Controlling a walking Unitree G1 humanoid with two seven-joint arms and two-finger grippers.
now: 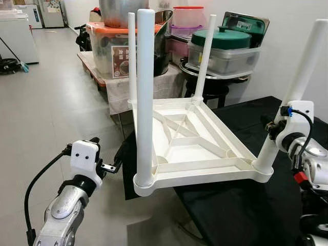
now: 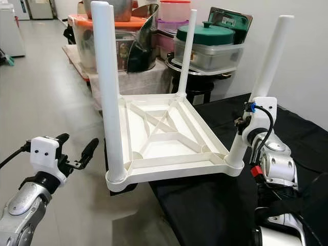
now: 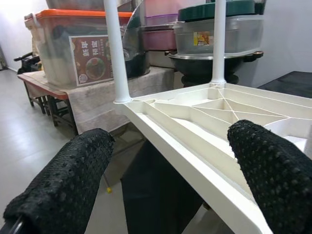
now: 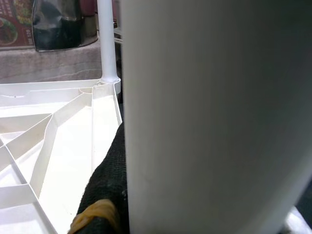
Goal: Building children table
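Children table kept upside down on black worktop, legs upward | right end effector clamped on near-right leg, likely for seating it | left end effector held wide beside table edge.

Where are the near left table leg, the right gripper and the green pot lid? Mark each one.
near left table leg (image 1: 145,97), left eye view, mid-shaft.
right gripper (image 2: 245,123), right eye view, where its fingers meet the leg it holds.
green pot lid (image 1: 227,37), left eye view, lid's dome.
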